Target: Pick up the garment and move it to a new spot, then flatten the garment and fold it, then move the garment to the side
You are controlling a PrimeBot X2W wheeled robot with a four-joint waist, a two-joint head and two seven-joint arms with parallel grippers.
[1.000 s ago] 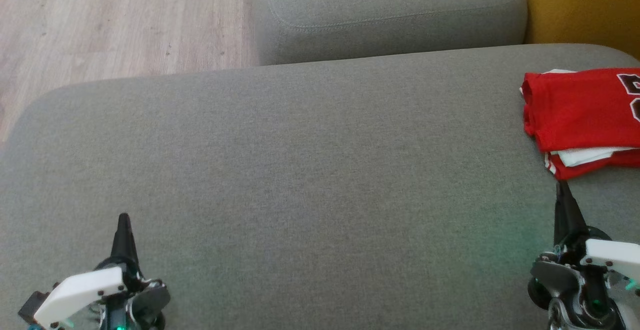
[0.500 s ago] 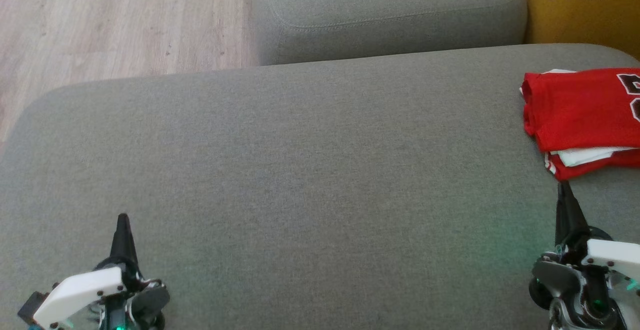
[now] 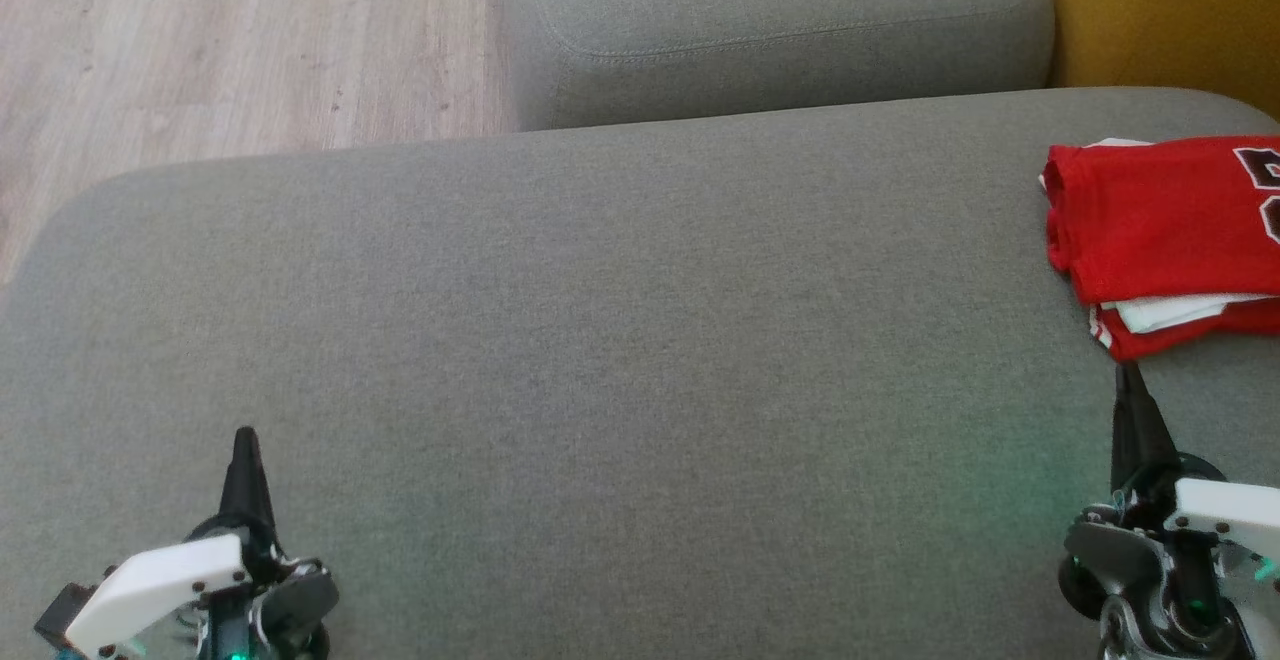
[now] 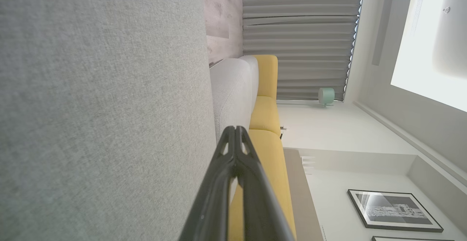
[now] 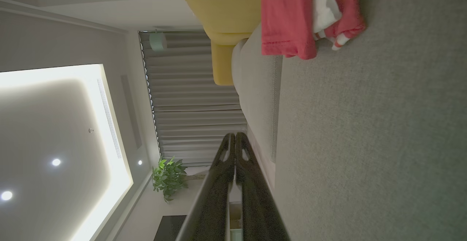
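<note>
1. Grey seat fabric point(image 3: 620, 360) lies under both grippers. The left gripper point(image 3: 245, 437) has its jaws pressed together on nothing, with bare cushion ahead of its tips. Hazard here is slight: a low sweep could drag the tips across the weave.
2. The right gripper point(image 3: 1126, 372) also has its jaws together and empty. Its tips stop just short of the garment's near edge and appear clear of it. A forward move with the jaws closed would likely shove or snag that edge.
3. The red garment point(image 3: 1160, 230) lies folded just ahead of the right jaws and well off to the side of the left jaws.
   - It looks folded and set aside, so the task is judged near its end.
   - A white layer and a lower red layer stick out toward the right jaws. These loose layers could catch and undo the fold.
4. Beyond the garment, past the right jaws, stands a yellow cushion point(image 3: 1150, 10). The garment's outer side runs out of the head view, so overhang cannot be told. A nudge could slide it off the seat.
</note>
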